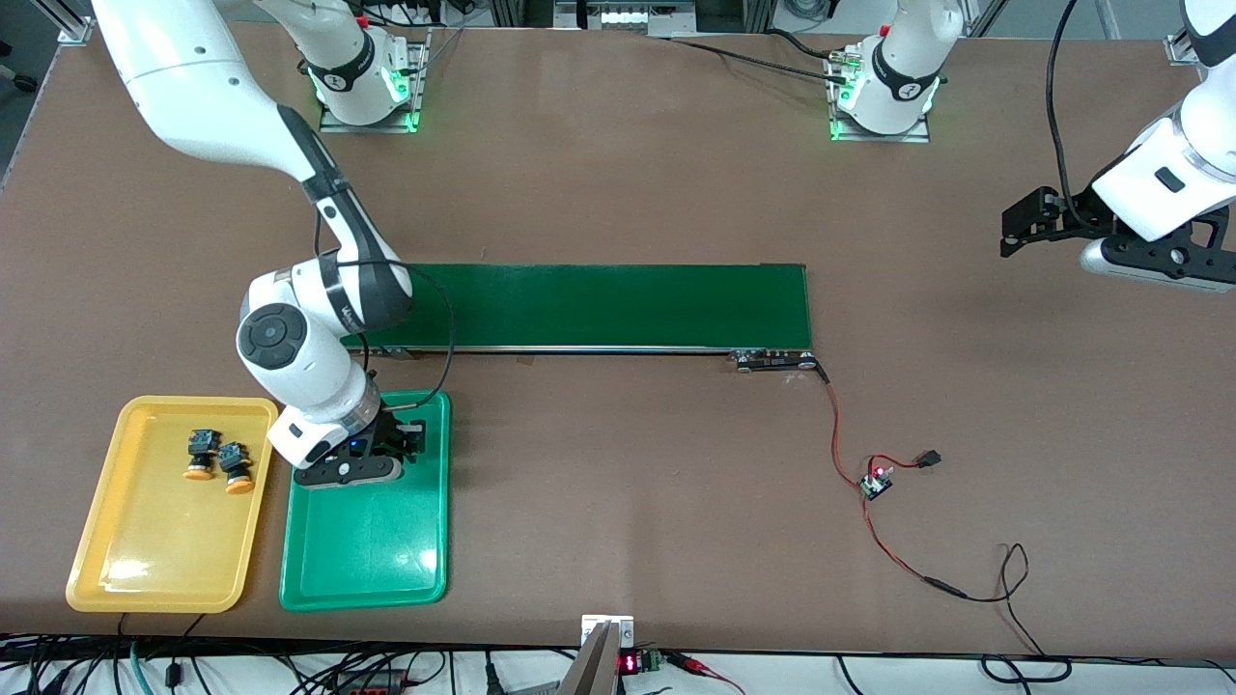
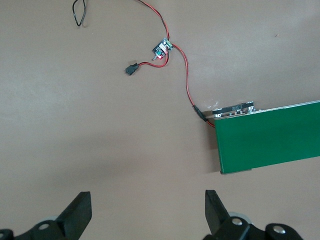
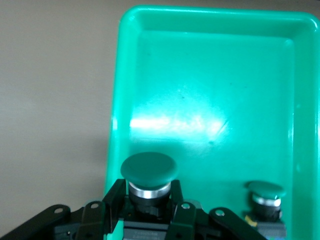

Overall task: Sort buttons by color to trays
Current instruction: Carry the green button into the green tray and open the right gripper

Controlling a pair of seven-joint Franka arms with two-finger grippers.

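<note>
Over the green tray (image 1: 367,550): right gripper (image 1: 391,446), fingers pinching a green-capped button (image 3: 149,175) by its body, cap outward. In the same tray: a second green-capped button (image 3: 266,199), resting on the floor near one wall. In the yellow tray (image 1: 154,550), beside the green one at the right arm's end of the table: two orange-capped buttons (image 1: 217,456), side by side. Over bare table at its own end: left gripper (image 2: 147,212), waiting, fingers spread wide, holding nothing.
</note>
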